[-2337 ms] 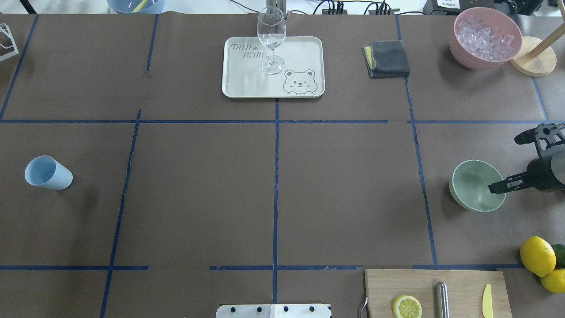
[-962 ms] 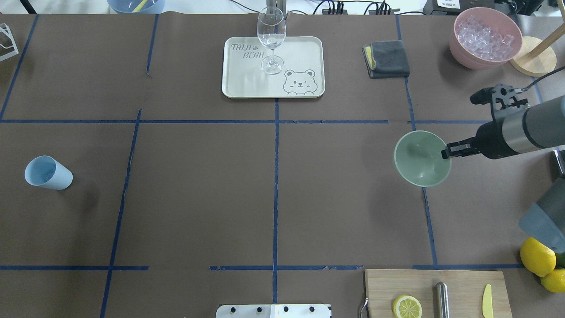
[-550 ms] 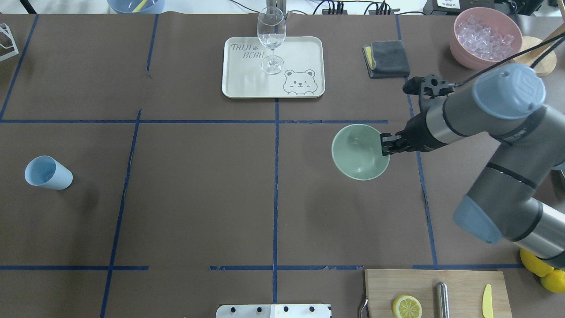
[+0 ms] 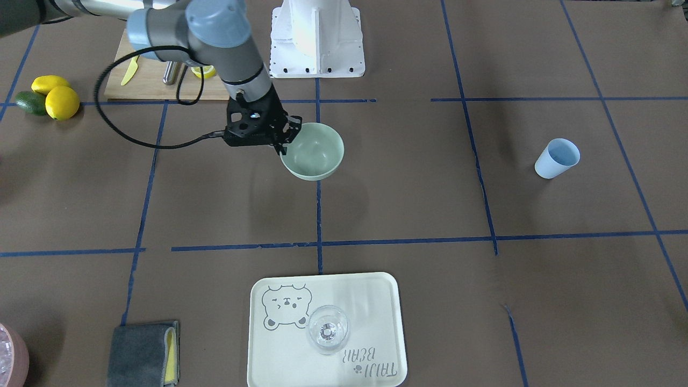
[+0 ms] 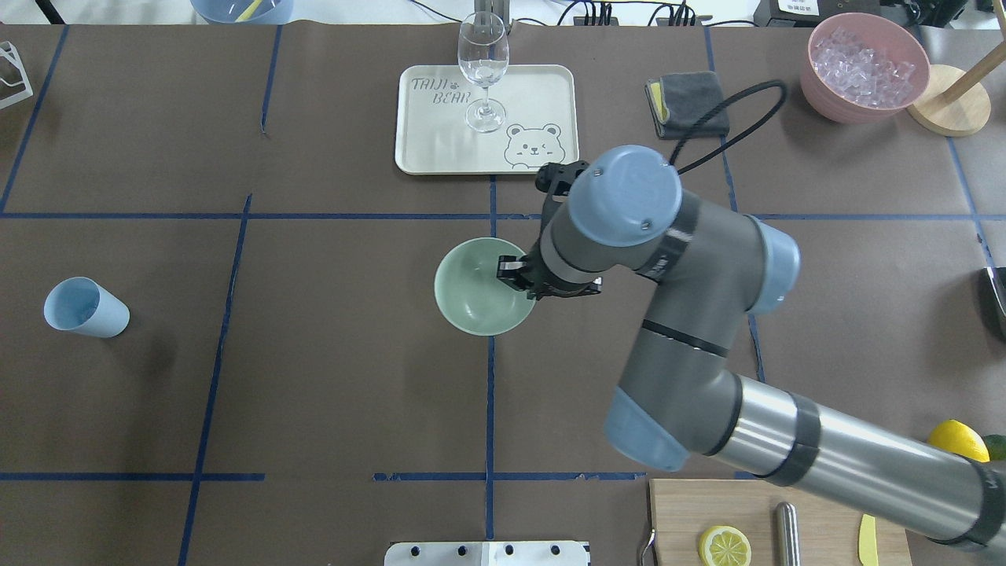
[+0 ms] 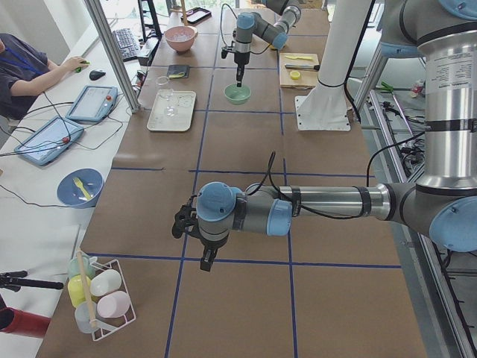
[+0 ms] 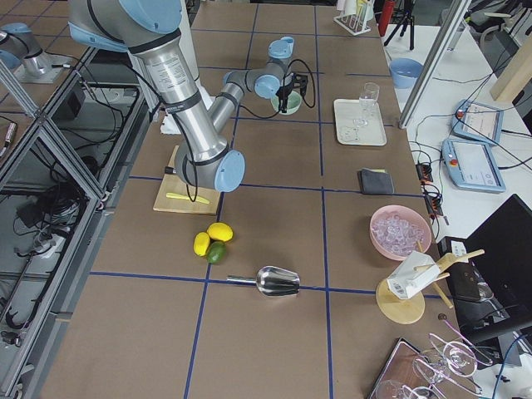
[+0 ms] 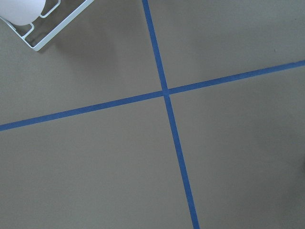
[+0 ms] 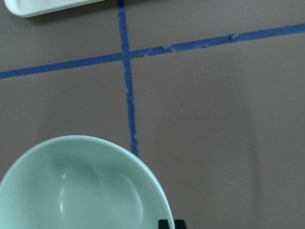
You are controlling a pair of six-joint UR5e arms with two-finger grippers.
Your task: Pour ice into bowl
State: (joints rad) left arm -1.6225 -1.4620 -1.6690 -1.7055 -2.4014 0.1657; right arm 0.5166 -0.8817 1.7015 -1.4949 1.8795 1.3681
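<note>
Brown table [image 5: 314, 377] w/ blue tape grid. Stretched to its centre, right arm [image 5: 692, 314]. At far edge, cream tray [image 5: 542, 86]. Above centre tape line, near tray, mint bowl [image 5: 471, 303], rim clamped by right gripper [image 5: 509, 273]. Near table's left end, left gripper [image 6: 205, 259]; empty, whether open or closed can't be told.

The light was bright, even and diffuse, falling from overhead, so the shadows were soft. In the front-facing view a faint, blurred one lay at 6 o'clock of the bowl [image 4: 317, 148]. The wine glass [image 5: 482, 59] carried small white glints. The right wrist view was slightly soft, with a pale sheen inside the bowl. In the exterior left view, daylight washed out the 12 o'clock edge.
</note>
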